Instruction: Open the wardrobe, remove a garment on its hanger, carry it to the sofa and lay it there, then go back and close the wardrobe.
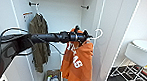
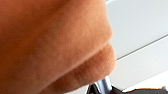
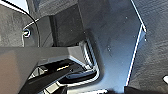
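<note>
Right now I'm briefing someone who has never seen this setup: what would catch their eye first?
The rust-orange sweatshirt stands out most, hanging on its white hanger at the left gripper in front of the open wardrobe. Behind it, to the left, a dark olive jacket hangs inside the wardrobe. A white chair stands off to the right.

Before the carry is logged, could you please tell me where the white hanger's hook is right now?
In the head view, the thin white plastic hanger has its curved hook just right of the left pincer, above the rust-orange fleece sweatshirt, in front of the open white wardrobe.
</note>
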